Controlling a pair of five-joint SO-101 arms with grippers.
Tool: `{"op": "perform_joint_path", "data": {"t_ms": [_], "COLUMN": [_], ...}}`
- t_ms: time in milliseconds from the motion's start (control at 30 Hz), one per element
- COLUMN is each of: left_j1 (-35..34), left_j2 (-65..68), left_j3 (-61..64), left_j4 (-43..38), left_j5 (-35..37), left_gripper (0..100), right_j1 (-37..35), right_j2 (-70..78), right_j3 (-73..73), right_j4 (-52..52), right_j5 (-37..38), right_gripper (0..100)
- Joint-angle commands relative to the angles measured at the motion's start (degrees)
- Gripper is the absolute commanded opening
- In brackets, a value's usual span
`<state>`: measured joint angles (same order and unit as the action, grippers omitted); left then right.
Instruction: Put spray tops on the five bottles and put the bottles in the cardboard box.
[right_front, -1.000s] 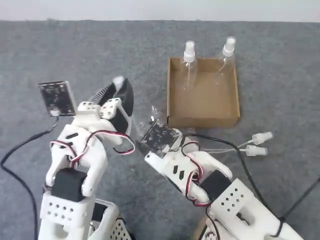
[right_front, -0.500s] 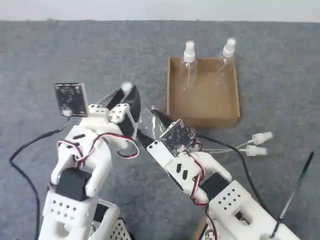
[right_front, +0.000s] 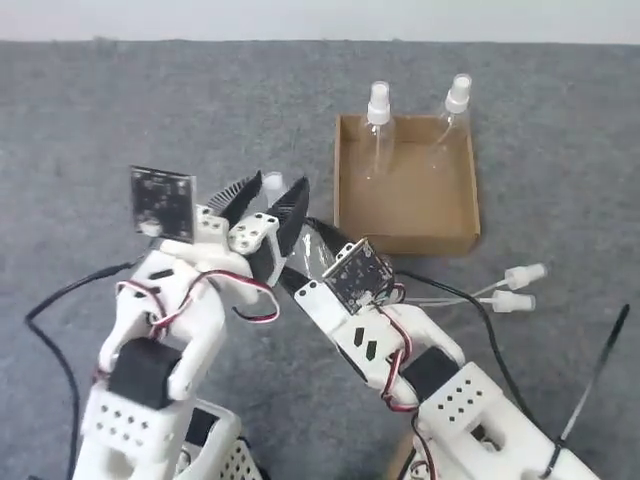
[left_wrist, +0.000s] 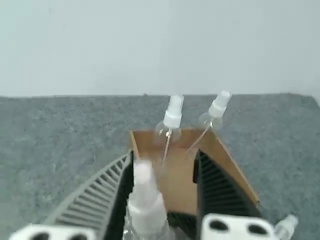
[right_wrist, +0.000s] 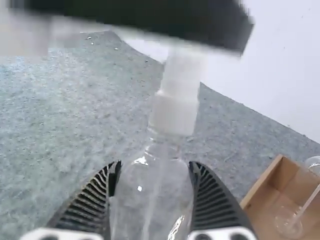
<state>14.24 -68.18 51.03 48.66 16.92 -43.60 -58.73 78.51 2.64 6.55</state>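
While the right gripper (right_wrist: 150, 172) clamps the clear bottle (right_wrist: 150, 200) by its body, steadying it just short of the cardboard box (right_front: 405, 238), the left gripper (left_wrist: 163, 156) brackets the bottle's spray top (left_wrist: 143, 175). Its jaws are apart, one against the cap — likely seating it. Two capped bottles (right_front: 378, 125) stand in the box; loose spray tops (right_front: 524, 272) lie beside it.

Grey carpeted table (right_front: 150, 100), cardboard box (right_front: 405, 242), two loose spray tops (right_front: 524, 272) beside it
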Motion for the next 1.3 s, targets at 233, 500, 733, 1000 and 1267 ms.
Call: {"op": "perform_joint_path", "data": {"t_ms": [233,500,733,1000,1267], "left_j1": [-10.55,-9.49,-2.73,-0.62,-7.12], "left_j2": [8.26,15.91,16.18,16.09,8.97], "left_j3": [-8.13,-6.81,-4.88,-3.38,-10.15], "left_j4": [-1.85,-1.76,-1.58,-1.49,2.99], "left_j5": [-0.79,-0.88,-2.73,-2.90,-2.90], "left_gripper": [18,18,16,13,13], "right_j1": [0.22,0.22,0.22,0.22,0.31], "right_j2": [-1.89,-1.89,-1.89,-1.89,-1.89], "right_j3": [-0.09,-0.09,-0.09,-0.09,-0.18], "right_j4": [-1.27,-1.27,-1.27,-1.27,-1.27], "right_j5": [-0.70,-0.70,-0.70,-0.70,-0.70], "right_gripper": [0.6,0.6,0.6,0.6,0.6]}}
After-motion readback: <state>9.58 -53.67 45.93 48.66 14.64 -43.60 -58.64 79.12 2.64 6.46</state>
